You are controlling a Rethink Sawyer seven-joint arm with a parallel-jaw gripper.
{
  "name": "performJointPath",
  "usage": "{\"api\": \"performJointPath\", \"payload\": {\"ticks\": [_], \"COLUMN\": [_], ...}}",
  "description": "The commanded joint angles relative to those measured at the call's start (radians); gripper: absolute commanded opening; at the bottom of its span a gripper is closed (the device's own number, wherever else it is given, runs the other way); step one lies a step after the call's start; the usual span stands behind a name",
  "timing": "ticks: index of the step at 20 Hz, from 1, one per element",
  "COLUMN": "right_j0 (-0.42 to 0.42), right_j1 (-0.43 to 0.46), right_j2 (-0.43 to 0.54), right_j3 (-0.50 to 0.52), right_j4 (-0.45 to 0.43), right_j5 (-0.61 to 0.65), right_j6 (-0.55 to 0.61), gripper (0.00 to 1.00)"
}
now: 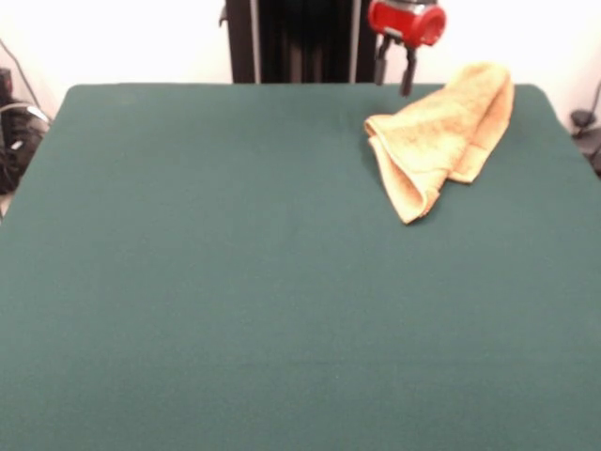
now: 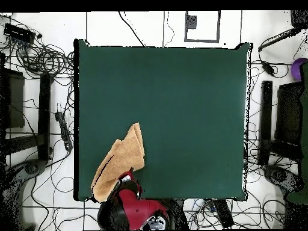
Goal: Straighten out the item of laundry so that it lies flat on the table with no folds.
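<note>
My gripper hangs released, fingers apart, above the counter's far edge. Just beside it, the towel lies folded over itself near the far right corner.

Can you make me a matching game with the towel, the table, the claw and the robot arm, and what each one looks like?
Things:
1. towel
2. table
3. claw
4. robot arm

Looks:
A. red, coming down from above
B. two dark fingers spread apart, just off the towel's edge
C. orange, folded over on itself near a corner
D. dark green and flat

Pairs: 1-C, 2-D, 3-B, 4-A
</note>
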Motion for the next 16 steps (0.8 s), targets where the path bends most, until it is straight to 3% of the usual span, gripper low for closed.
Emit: {"api": "performJointPath", "payload": {"ticks": [1,6,16], "right_j0": [-0.049,-0.044,-0.048], "right_j1": [-0.004,0.026,0.015], "right_j2": [0.078,0.069,0.083], "right_j3": [-0.066,-0.099,-0.139], "right_j4": [-0.022,-0.011,0.033], "right_j5": [0.062,0.021,0.073], "right_j6": [0.024,0.036,0.041], "gripper": [1.0,1.0,1.0]}}
